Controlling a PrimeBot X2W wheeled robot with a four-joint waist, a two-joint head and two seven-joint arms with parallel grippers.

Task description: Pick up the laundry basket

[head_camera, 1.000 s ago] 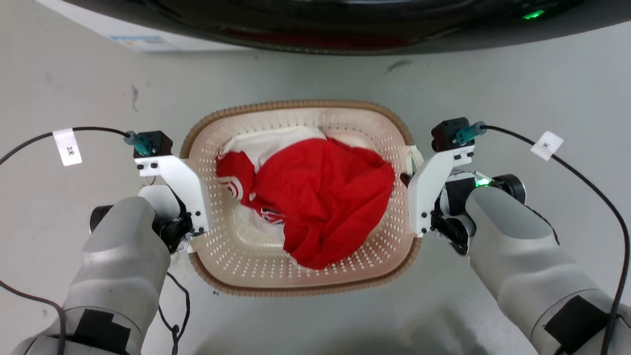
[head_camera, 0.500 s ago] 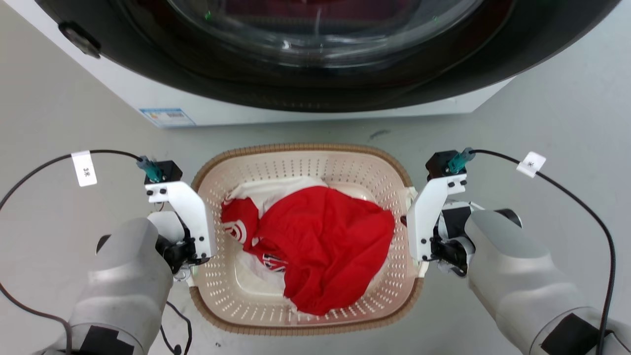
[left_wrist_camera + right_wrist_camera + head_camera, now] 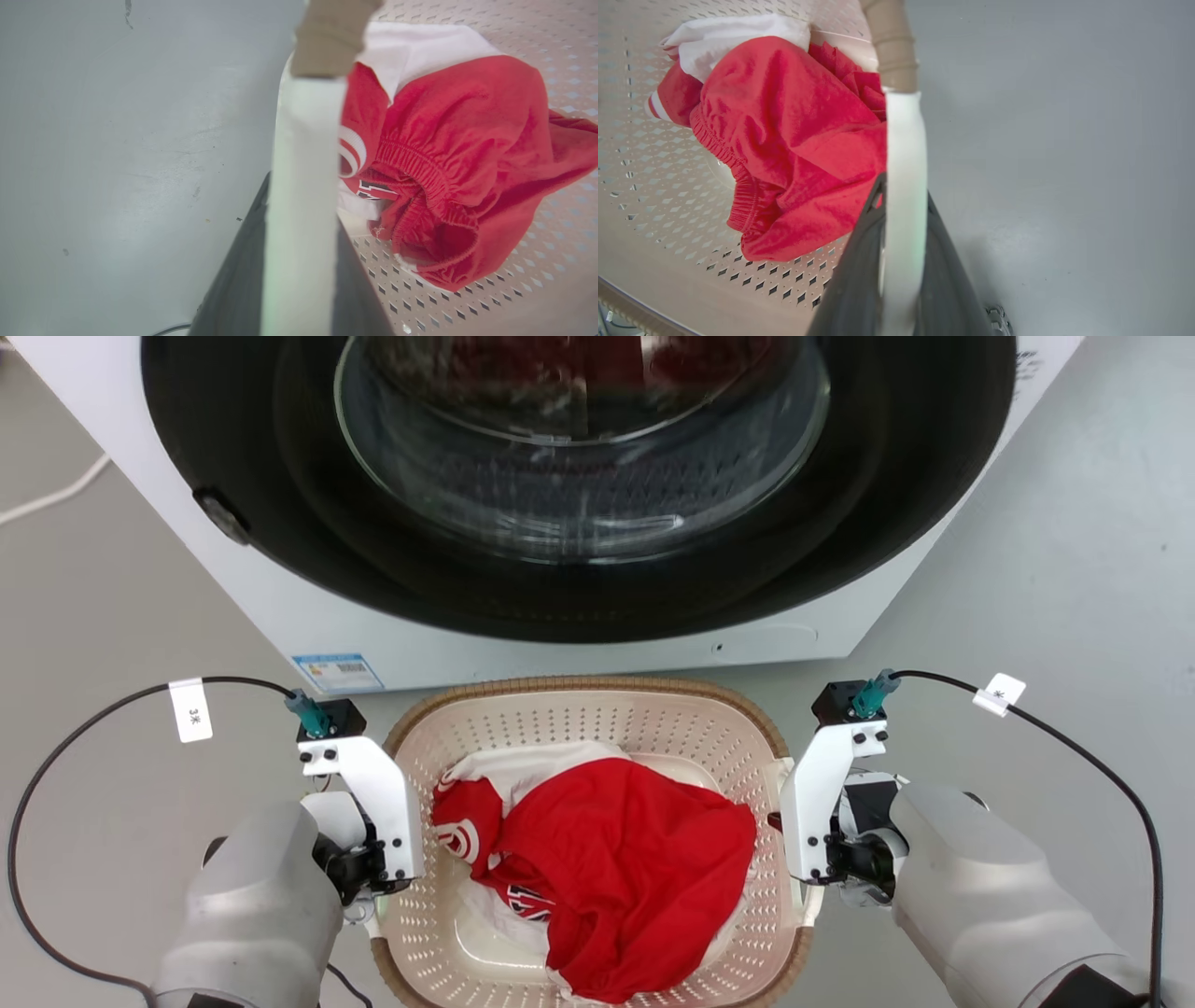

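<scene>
- Nearest the robot, the left claw (image 3: pixel 303 200) was clamped on the white left handle (image 3: pixel 303 140) of the laundry basket (image 3: pixel 607 723), with a dark finger pressed to each side of it.
- The right claw (image 3: pixel 904 191) gripped the white right handle (image 3: pixel 903 135) in the same fashion, so the two-sided grasp appeared complete.
- Between the arms, the basket was level and carried a crumpled red garment (image 3: pixel 625 859) lying over a white garment (image 3: pixel 532 761).
- The basket's base had left the grey floor (image 3: pixel 1074 569). It had been raised clear, evenly on both sides.
- Just beyond the basket's far brown rim stood the washing machine (image 3: pixel 579 644), its round dark door facing the load.
</scene>
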